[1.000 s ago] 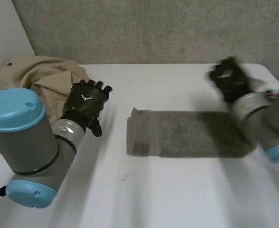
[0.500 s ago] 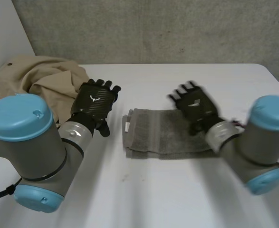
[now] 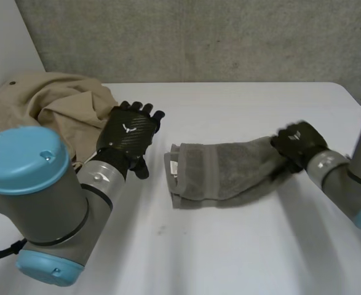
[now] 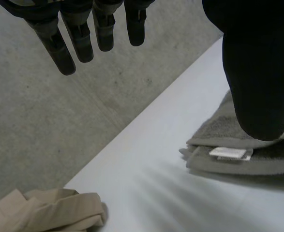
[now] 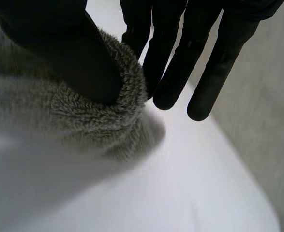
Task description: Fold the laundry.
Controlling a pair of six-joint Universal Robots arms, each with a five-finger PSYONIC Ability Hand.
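Note:
A grey towel (image 3: 223, 175), folded into a long strip, lies across the middle of the white table (image 3: 229, 252). Its right end is raised off the table in my right hand (image 3: 298, 142). In the right wrist view the thumb presses that end of the towel (image 5: 59, 116) against the fingers (image 5: 180, 48), so the hand is shut on it. My left hand (image 3: 130, 132) hovers open a little left of the towel's left end, touching nothing. From the left wrist, the fingers (image 4: 83, 38) hang straight and the towel's layered end with a white label (image 4: 228, 153) lies below the thumb.
A crumpled beige garment (image 3: 57, 101) is heaped at the table's back left corner, just behind my left hand, and its edge (image 4: 45, 210) appears in the left wrist view. A grey wall runs behind the table.
My right hand went from above the towel's middle to its right end and closed on it, lifting that end. The left hand edged slightly towards the towel.

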